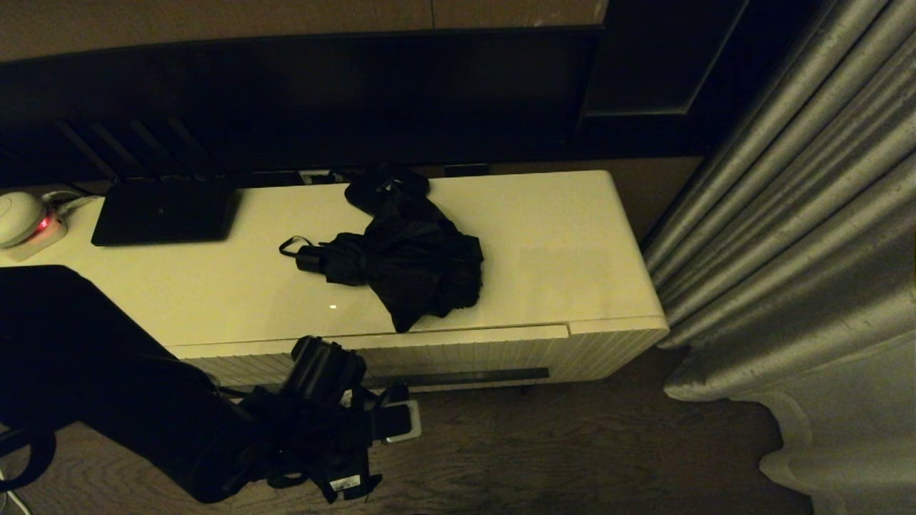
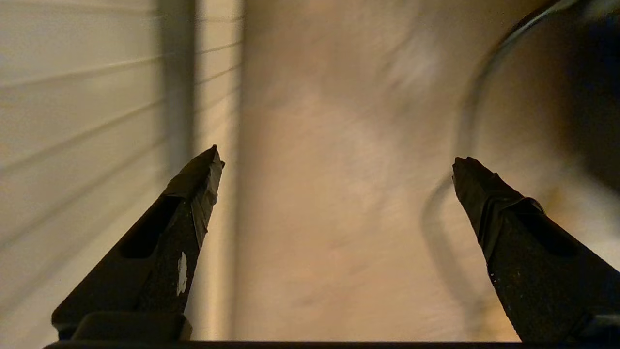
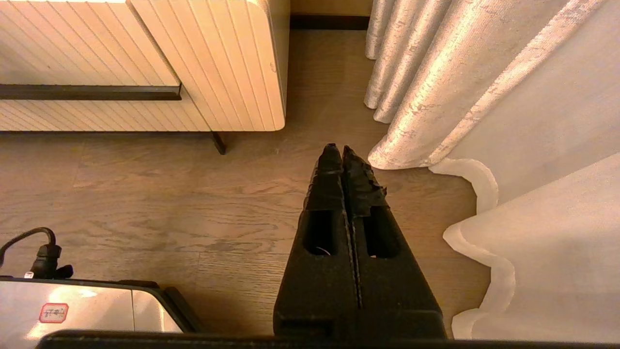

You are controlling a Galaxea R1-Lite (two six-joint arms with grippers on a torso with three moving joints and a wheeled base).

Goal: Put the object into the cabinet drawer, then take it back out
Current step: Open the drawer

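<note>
The black folding umbrella (image 1: pixel 411 261) lies on the cream cabinet top (image 1: pixel 558 257), its bunched fabric reaching the front edge and its short handle and strap loop (image 1: pixel 292 247) pointing left. Below it the ribbed drawer front (image 1: pixel 472 355) looks pushed in, with its dark handle slot (image 1: pixel 458 377) showing. My left gripper (image 1: pixel 399 422) hangs low in front of the drawer, left of the slot's middle, open and holding nothing (image 2: pixel 336 160); the ribbed front (image 2: pixel 72 121) and the slot (image 2: pixel 177 72) lie beside one finger. My right gripper (image 3: pixel 341 150) is shut and empty over the floor near the cabinet's right end.
A flat black device (image 1: pixel 164 211) and a white round unit with a red light (image 1: pixel 18 218) sit at the cabinet's back left. A heavy curtain (image 1: pixel 787 214) hangs to the right. The robot's base (image 3: pixel 72 310) is on the wooden floor (image 3: pixel 193 203).
</note>
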